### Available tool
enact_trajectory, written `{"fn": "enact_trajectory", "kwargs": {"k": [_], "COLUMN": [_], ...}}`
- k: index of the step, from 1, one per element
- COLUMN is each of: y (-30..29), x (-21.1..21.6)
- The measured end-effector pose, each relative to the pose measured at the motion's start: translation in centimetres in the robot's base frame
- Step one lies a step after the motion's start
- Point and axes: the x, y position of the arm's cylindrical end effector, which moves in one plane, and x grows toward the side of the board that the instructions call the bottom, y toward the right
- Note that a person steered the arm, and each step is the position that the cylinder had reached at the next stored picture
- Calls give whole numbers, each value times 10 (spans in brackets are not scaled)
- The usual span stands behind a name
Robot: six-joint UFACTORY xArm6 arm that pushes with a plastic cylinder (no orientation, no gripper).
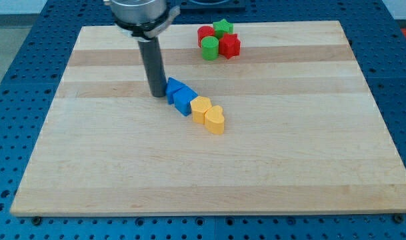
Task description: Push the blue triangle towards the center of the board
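Blue triangle (172, 87): my tip (156, 95) touching its left; gripperless; risking shoving blue cube (183, 101), yellow blocks (209, 115) along.

A single camera looks down at the tabletop (123, 180) from above its near long edge, tilted forward, so the far edge appears shorter and the side edges converge toward the view's top. It stands far enough back that all four corners fit inside the frame, with blue perforated surface (16, 80) showing around the edges. The arm's rod (153, 67) enters from the view's top, near the far edge left of middle, its upper housing cut off by the frame. There is no second view.
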Motion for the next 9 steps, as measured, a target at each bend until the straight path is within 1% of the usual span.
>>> {"fn": "enact_trajectory", "kwargs": {"k": [1,2,5,7,9], "y": [25,35,9,28,26], "x": [0,0,-1,-5,-22]}}
